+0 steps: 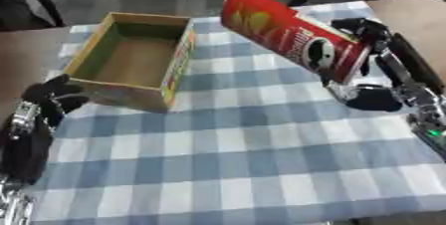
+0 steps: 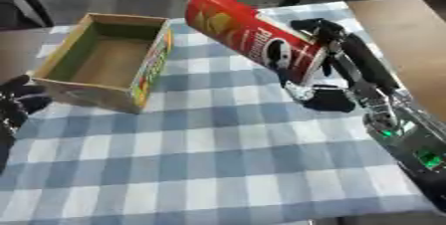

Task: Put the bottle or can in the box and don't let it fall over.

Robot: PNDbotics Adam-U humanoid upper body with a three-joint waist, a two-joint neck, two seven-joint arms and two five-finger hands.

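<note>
The red can (image 1: 292, 37) is off the table, held in the air and tilted hard, its top end leaning up toward the box and its lower end pointing down and away from it (the label shows yellow chips near the top and a round face lower down). The right hand (image 1: 370, 64) has it near the lower end, with fingers (image 1: 366, 27) curled over the far side of the can and the thumb (image 1: 370, 98) tucked under its bottom edge, so the hand is wrapped around the can. The right arm (image 2: 396, 119) runs away from the can toward the near right corner, black with silver parts and small green lights. The box (image 1: 131, 59) stands open-topped on the table just beside the can's raised end, without touching it; it is cardboard, with a brown floor and green walls inside, with a bright printed side facing the can. Nothing can be seen inside it. On the far side of the box from the can, the left hand (image 1: 54, 94) sits at the box's near corner, its dark fingers bent and close to the cardboard, though I cannot tell whether they touch it or grip anything. Under the box lies a blue and white checked cloth (image 1: 235, 164), which covers the table out past the can
</note>
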